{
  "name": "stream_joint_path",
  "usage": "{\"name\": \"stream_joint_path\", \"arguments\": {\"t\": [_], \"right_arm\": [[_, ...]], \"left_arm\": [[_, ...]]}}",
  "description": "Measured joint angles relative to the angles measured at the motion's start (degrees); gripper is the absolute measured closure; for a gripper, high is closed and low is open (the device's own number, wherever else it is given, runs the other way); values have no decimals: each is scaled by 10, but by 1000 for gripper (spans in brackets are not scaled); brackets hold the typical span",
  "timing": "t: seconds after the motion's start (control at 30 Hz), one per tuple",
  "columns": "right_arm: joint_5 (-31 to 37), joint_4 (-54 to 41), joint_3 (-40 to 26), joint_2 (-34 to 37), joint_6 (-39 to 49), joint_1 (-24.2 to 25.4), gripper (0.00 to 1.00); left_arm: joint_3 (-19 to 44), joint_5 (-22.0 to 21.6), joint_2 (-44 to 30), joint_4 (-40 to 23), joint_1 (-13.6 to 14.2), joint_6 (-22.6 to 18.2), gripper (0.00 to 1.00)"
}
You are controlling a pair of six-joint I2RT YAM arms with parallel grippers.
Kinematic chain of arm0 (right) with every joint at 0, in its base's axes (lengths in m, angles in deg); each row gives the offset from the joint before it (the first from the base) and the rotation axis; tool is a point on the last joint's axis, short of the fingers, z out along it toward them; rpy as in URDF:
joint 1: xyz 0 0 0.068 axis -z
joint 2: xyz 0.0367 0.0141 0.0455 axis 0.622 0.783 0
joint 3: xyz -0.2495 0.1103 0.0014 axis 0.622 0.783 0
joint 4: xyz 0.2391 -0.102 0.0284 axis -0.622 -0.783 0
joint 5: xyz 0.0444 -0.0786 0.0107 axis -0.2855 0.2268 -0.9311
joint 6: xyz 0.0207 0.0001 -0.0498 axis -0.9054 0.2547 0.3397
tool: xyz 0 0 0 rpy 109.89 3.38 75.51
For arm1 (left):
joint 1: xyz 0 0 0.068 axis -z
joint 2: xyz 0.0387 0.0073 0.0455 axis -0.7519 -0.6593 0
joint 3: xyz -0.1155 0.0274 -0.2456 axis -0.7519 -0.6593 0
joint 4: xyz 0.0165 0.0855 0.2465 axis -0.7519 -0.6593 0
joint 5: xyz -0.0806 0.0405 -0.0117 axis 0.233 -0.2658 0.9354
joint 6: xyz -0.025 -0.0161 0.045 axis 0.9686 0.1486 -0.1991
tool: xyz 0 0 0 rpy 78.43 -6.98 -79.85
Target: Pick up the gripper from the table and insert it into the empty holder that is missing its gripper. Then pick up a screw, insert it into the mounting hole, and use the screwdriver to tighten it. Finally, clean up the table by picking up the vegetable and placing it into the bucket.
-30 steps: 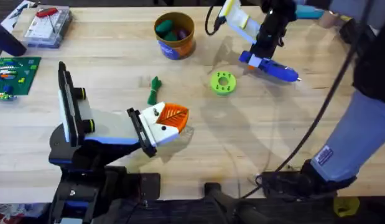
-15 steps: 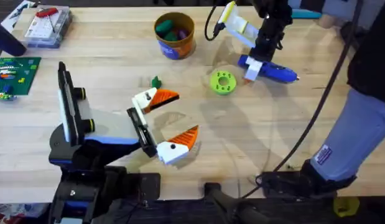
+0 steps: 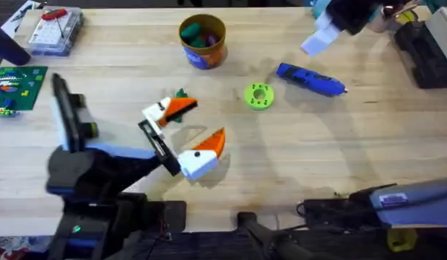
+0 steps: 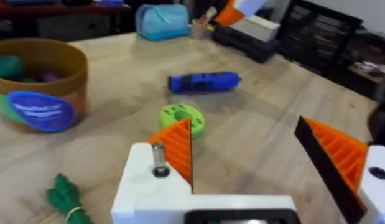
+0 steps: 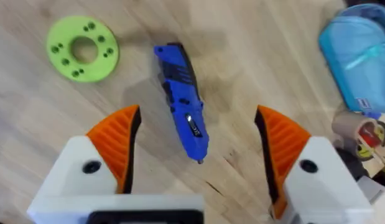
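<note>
The right claw [image 5: 195, 155] has let go of the screwdriver [image 3: 310, 79] and lifted away toward the far right corner of the worktop [image 3: 295, 159]; a second ago it stood right over the tool, and now its pads hang spread wide above it, holding nothing. The screwdriver lies flat on the worktop just to the right of the green disc [image 3: 258, 95], its thin bit pointing away from the disc. Meanwhile the left claw [image 3: 185, 124] has gone from pressed together to spread and has moved toward the vegetable [image 3: 180, 94], which lies well to the left of the disc, close behind the claw's far finger and not yet between the two fingers; whether they touch cannot be told. The bucket [image 3: 202, 40] stands beyond and to the left of the disc, already holding a few toy pieces. To my eye the driver work is over and the clean-up has begun: the left claw needs to straddle the vegetable, close on it, then carry it the short way to the bucket.
</note>
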Motion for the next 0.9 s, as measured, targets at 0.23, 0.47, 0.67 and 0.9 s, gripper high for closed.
{"name": "stream_joint_path", "arguments": {"t": [0.23,0.47,0.67,0.9], "right_arm": [[-66,-6,0,-103,-50,0,7],[-138,-83,-2,-153,-78,0,7],[-204,-176,-2,-155,-84,0,7],[-247,-237,-2,-153,-89,0,7]], "left_arm": [[140,-101,-99,-94,0,-30,14],[310,-173,-319,-243,0,-77,14],[485,-239,-511,-442,0,-151,14],[579,-298,-653,-502,0,-195,14]]}}
